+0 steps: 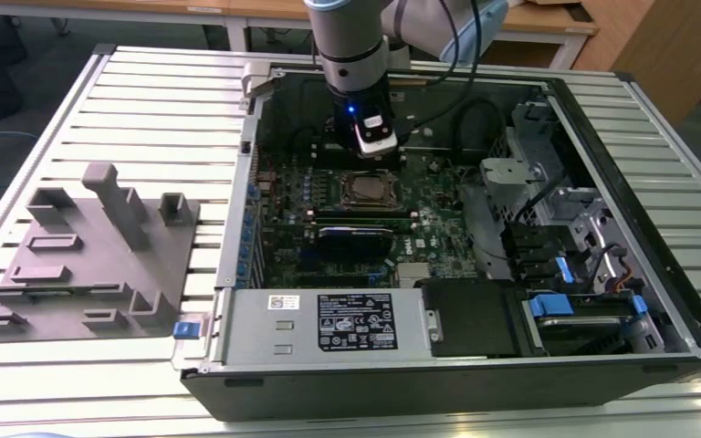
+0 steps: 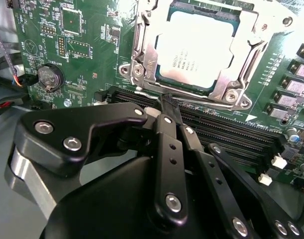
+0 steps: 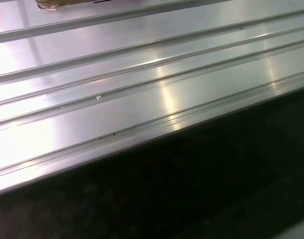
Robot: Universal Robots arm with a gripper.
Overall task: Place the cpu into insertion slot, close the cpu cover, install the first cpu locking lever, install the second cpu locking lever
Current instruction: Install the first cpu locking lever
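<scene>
Silvery cpu (image 2: 196, 47) already seated under closed cpu cover (image 2: 142, 55); gripper (image 2: 169, 102) jaws shut, empty, near socket edge; levers seemingly left.

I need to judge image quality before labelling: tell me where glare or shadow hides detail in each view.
Second wrist view: the chip has a washed-out bright top, and the black end effector blocks the foreground. First wrist view: streaky highlights on the ribbed table, with a dark patch below them. Exterior view: the case interior is dim and evenly lit.

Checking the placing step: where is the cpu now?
The cpu sits in the slot under the closed cover in the second wrist view, just beyond the gripper.
</scene>
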